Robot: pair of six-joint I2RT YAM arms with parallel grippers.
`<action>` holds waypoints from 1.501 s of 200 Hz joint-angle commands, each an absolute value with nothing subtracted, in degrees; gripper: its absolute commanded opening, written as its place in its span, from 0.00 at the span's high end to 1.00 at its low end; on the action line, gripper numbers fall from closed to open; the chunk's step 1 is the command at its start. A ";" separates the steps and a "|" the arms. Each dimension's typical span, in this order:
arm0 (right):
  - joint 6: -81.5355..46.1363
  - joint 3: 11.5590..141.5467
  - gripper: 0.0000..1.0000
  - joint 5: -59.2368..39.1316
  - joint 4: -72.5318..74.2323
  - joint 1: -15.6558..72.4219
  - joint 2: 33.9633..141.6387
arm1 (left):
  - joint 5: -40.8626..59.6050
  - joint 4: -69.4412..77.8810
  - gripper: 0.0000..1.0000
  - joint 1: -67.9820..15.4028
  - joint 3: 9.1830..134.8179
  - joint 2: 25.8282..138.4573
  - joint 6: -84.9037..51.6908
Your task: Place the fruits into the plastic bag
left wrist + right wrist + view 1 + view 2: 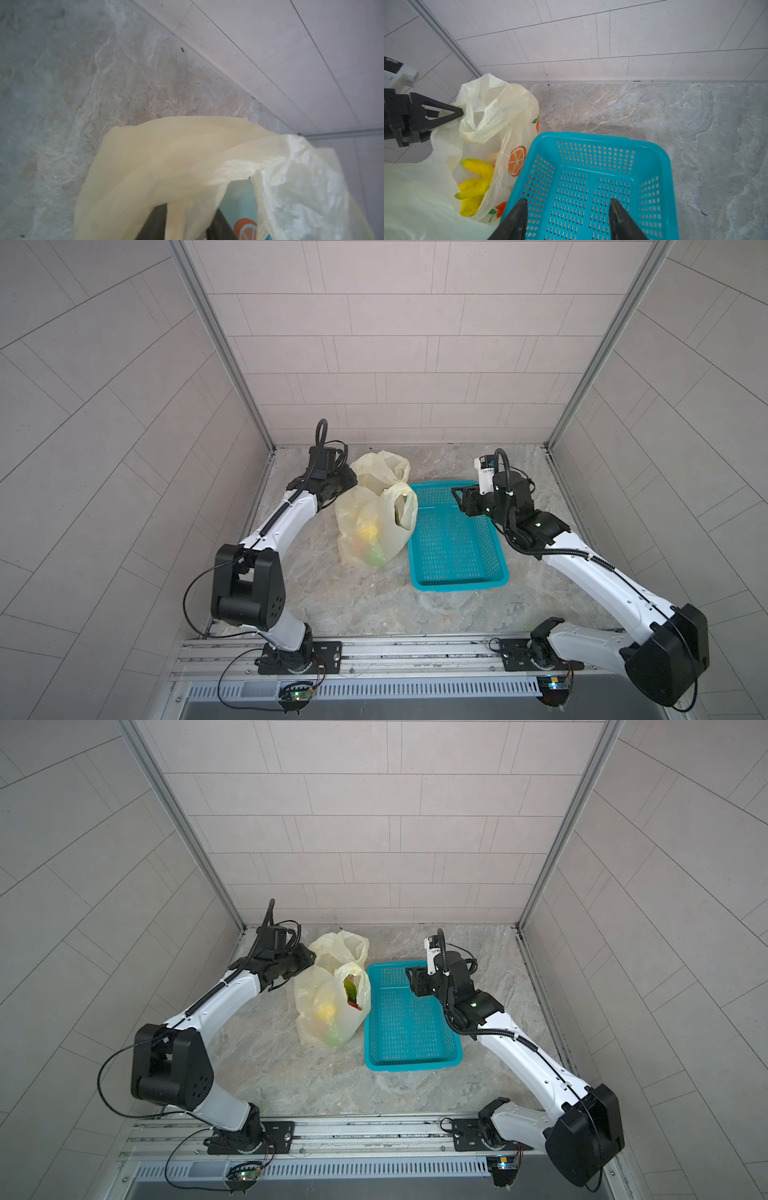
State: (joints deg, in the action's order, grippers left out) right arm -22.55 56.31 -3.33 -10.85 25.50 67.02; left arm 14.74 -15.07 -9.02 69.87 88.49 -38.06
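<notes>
I judge the job nearly finished. The teal basket (602, 137) is bare, and the fruits sit in the plastic bag (374, 526), which stands on the counter (332, 605) against the basket's side wall. The banana (477, 180) shows through the bag's mouth, and a top view shows a green fruit (351, 988) there too.

My left pincer (459, 113) is at the bag's handle loop (481, 112), on the side away from the basket. Its fingers stand apart with film draped between them, not clamped. My right pincer (568, 201) hovers over the basket, fingers apart, holding nothing.

The step in hand, as I read it, is getting clear of the bag. I would draw the left pincer slowly away from the basket with its fingers spread, so the crinkly film slides off instead of snagging and tipping the bag.
</notes>
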 commanded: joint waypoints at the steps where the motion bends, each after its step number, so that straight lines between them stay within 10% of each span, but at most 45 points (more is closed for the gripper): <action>1: -22.69 56.04 0.42 -1.81 -12.45 24.46 65.49 | 16.05 -14.80 0.34 -8.94 71.94 81.41 -34.18; 30: -22.59 55.79 0.42 1.17 -13.26 22.80 64.74 | 15.73 -17.24 0.01 -8.93 72.90 72.30 -31.96; 59: -22.29 54.68 0.40 9.91 -14.01 21.31 63.51 | 10.56 -30.36 0.00 -8.91 78.56 67.84 -25.93; 101: -15.17 47.46 0.34 27.51 -9.16 20.59 61.30 | -45.18 -30.52 0.00 -8.64 62.92 64.44 -24.38; 118: -11.65 39.09 0.34 33.92 2.72 20.58 58.96 | -53.63 -22.03 0.00 -6.22 52.36 66.55 -24.22; 135: -5.79 26.65 0.31 36.88 21.79 20.57 56.66 | -55.62 -14.36 0.00 -5.05 44.00 68.39 -27.95; 144: -2.76 20.48 0.01 37.74 33.45 20.57 56.61 | -56.51 -8.29 0.00 -5.05 39.81 69.53 -26.94; 226: 2.17 12.94 0.01 44.47 62.50 20.14 79.50 | -50.17 15.95 0.00 -5.29 35.14 84.38 -13.20; 300: 3.37 14.11 0.00 33.38 57.55 16.98 78.50 | -36.49 28.49 0.00 -5.11 31.62 85.15 -6.18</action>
State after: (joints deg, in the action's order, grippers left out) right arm 1.52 14.57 37.54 57.95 17.89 79.37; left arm -41.85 23.44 -5.02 32.73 84.93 -9.17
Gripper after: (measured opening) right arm 0.994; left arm 0.997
